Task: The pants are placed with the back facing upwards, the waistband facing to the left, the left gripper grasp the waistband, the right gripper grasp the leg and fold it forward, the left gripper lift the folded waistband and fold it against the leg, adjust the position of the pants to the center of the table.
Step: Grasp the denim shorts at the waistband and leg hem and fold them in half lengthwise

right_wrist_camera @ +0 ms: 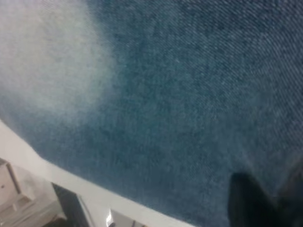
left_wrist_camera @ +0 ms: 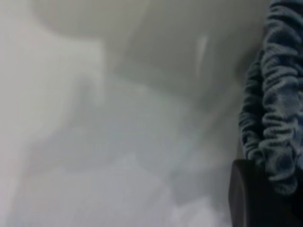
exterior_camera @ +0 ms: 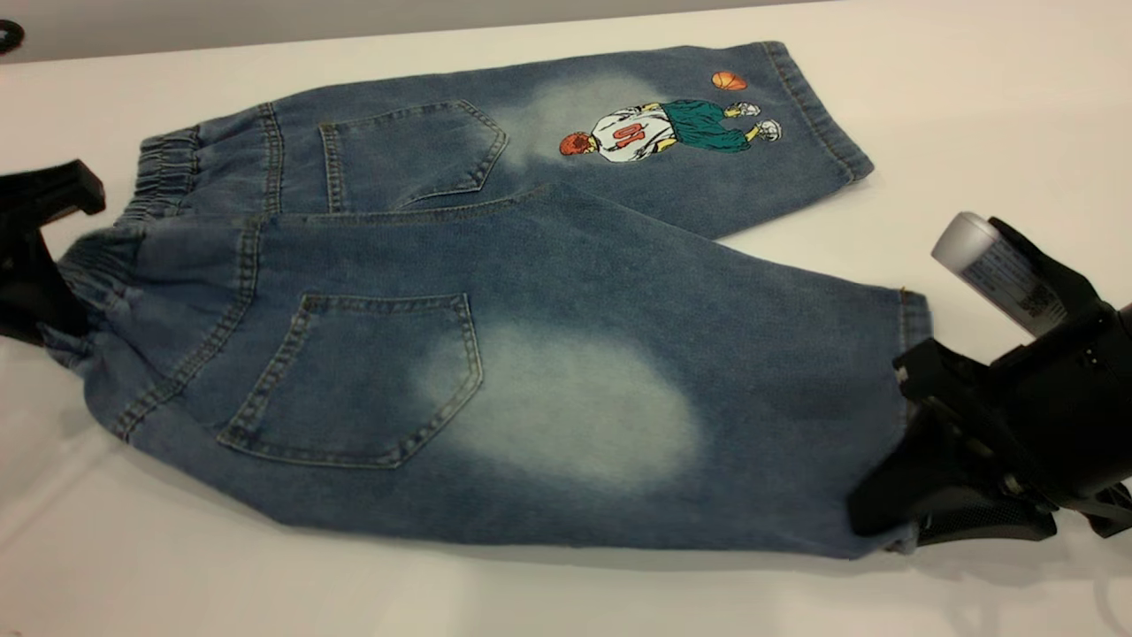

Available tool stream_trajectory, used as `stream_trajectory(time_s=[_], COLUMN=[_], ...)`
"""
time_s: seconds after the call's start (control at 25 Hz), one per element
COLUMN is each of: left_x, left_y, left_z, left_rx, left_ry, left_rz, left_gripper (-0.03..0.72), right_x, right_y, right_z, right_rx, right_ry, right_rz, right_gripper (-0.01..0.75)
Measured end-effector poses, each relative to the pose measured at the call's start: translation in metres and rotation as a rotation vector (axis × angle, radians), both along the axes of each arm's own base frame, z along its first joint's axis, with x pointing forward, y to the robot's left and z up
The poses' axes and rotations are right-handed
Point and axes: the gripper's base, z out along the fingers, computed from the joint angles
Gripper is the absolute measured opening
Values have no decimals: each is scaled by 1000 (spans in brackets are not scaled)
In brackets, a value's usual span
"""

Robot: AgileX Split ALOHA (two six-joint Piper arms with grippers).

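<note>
The blue denim pants (exterior_camera: pixel 495 292) lie back up on the table (exterior_camera: pixel 566 593), with the gathered waistband (exterior_camera: pixel 159 177) at the left. The far leg carries the basketball-player print (exterior_camera: pixel 663 131). The near leg (exterior_camera: pixel 619 407) with the pale oval patch lies partly over it, its near edge slightly raised. My left gripper (exterior_camera: pixel 53 265) is at the waistband's near end and shut on it; the ruched band (left_wrist_camera: pixel 281 94) rests against one black finger (left_wrist_camera: pixel 251 198). My right gripper (exterior_camera: pixel 902 518) is shut on the near leg's hem, where denim (right_wrist_camera: pixel 189 94) fills the wrist view.
A silver-grey cylinder (exterior_camera: pixel 990 265) sits on the right arm. A small black object (exterior_camera: pixel 9 35) lies at the table's far left corner. Bare table stretches to the right of the pants and along the front. Pale furniture (right_wrist_camera: pixel 23 194) shows beyond the table edge.
</note>
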Motion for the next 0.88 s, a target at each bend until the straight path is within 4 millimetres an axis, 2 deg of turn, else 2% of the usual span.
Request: stream_trajectory(time_s=[0.12, 0.28, 0.6, 0.72, 0.88], left_x=[-3, -11, -53, -65, -68], left_y=[-1, -4, -7, -9, -11], left_z=[-1, -2, -1, 8, 27], left_rx=[-14, -38, -41, -56, -71], left_ry=[37, 102, 134, 123, 52], left_rz=[-15, -26, -6, 14, 31], left_gripper=[109, 109, 109, 109, 109], right_x=[2, 5, 6, 3, -1], right_y=[0, 3, -1, -2, -4], right_z=[6, 24, 65, 81, 99], right_rx=[4, 42, -17, -23, -41], right_ry=[-24, -63, -125, -134, -160], right_rz=[0, 9, 38, 51, 55], right_gripper=[27, 27, 27, 27, 27])
